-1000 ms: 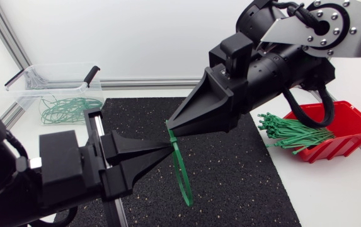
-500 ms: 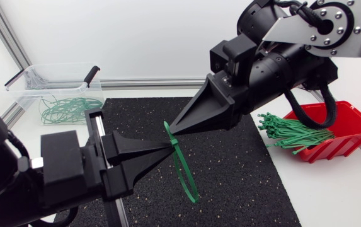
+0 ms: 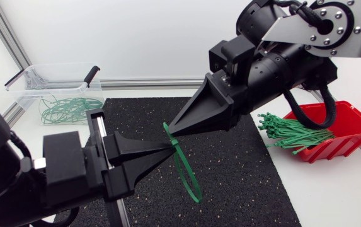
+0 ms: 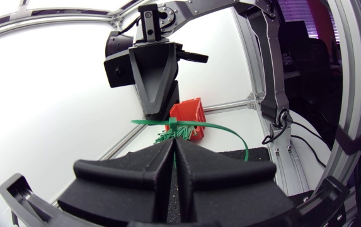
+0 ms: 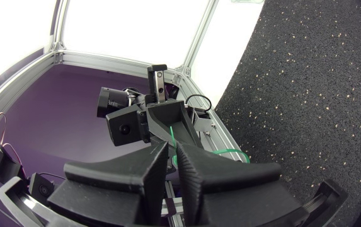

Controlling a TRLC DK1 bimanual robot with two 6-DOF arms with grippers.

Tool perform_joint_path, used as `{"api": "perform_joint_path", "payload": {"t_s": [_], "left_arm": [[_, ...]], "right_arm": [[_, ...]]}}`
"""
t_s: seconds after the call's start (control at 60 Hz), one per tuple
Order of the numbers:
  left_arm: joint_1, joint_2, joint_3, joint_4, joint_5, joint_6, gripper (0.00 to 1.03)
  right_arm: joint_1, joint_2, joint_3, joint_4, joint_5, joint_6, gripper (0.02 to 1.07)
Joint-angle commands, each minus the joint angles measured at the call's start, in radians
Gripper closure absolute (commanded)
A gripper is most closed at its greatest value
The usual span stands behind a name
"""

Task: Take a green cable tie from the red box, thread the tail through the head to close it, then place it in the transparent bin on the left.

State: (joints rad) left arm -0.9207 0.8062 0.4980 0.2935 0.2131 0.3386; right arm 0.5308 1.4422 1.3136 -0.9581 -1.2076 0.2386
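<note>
A green cable tie [image 3: 187, 174] hangs as a loop over the black mat, between my two grippers. My left gripper [image 3: 171, 147] is shut on its upper part; in the left wrist view the strap [image 4: 225, 130] curves out from between the closed fingers. My right gripper [image 3: 169, 131] meets it from the right, tip just above the left one, shut on the short end that sticks out at the loop's top. In the right wrist view a thin green strand [image 5: 172, 137] runs between its fingers. The red box [image 3: 351, 122] at the right holds a bundle of green ties [image 3: 290, 133]. The transparent bin [image 3: 24, 94] stands at the far left.
Several closed green ties [image 3: 67, 108] lie in the transparent bin. The black mat [image 3: 243, 170] covers the table's middle. An aluminium frame rail [image 3: 148, 82] runs along the table's far edge.
The loop has swung out and its lower end has shifted right. My right gripper has closed further on the tie's top end. The left arm has kept still.
</note>
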Motion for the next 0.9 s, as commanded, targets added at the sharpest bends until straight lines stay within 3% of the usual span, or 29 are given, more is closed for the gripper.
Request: {"api": "perform_joint_path", "payload": {"t_s": [0.0,0.883], "left_arm": [[-0.009,0.017,0.002,0.010,0.009,0.019,0.99],[-0.032,0.033,0.014,0.004,0.003,0.019,0.99]], "right_arm": [[0.017,0.006,-0.007,0.004,-0.003,0.004,0.85],[0.017,-0.003,-0.031,0.007,0.031,-0.005,0.85]]}}
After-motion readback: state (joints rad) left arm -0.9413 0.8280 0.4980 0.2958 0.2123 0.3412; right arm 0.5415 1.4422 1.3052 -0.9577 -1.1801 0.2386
